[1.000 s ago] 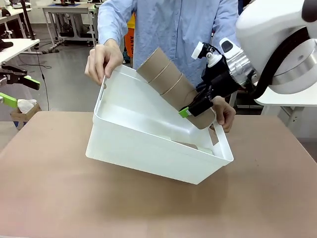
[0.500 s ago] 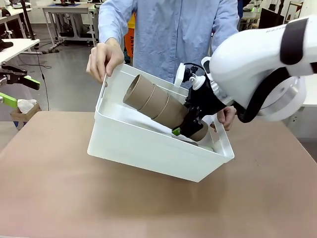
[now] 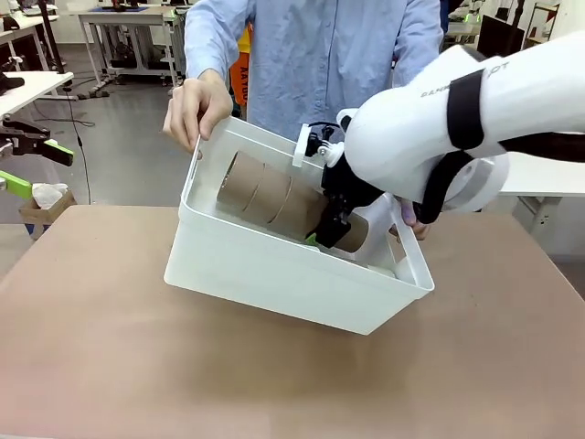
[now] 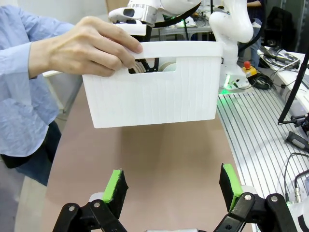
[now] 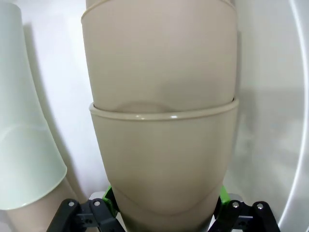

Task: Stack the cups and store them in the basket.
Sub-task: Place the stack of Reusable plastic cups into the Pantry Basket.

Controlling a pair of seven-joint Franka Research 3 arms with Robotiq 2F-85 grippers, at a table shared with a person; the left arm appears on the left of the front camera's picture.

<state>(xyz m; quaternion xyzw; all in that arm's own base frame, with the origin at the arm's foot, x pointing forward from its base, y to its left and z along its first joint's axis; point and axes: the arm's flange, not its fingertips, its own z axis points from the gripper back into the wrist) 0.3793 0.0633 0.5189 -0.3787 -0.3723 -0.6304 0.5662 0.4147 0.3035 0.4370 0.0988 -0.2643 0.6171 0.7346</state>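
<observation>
Lowered deeper into the tilted basket [image 3: 274, 274], the tan cups [image 3: 274, 194] stay clamped in the right gripper [image 3: 326, 233].

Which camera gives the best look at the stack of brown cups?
The front view: the whole brown stack lies inside the tilted basket, held by the right gripper. The right wrist view shows two nested cups close up; the left wrist view barely glimpses them through the basket's handle slot.

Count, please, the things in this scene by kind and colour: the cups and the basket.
tan cups: 4, 3 nested in one stack, held by the right gripper, and 1 nested with the mint cup
mint cups: 1 in sight, lying beside the stack
basket: 1
Total: 6
</observation>
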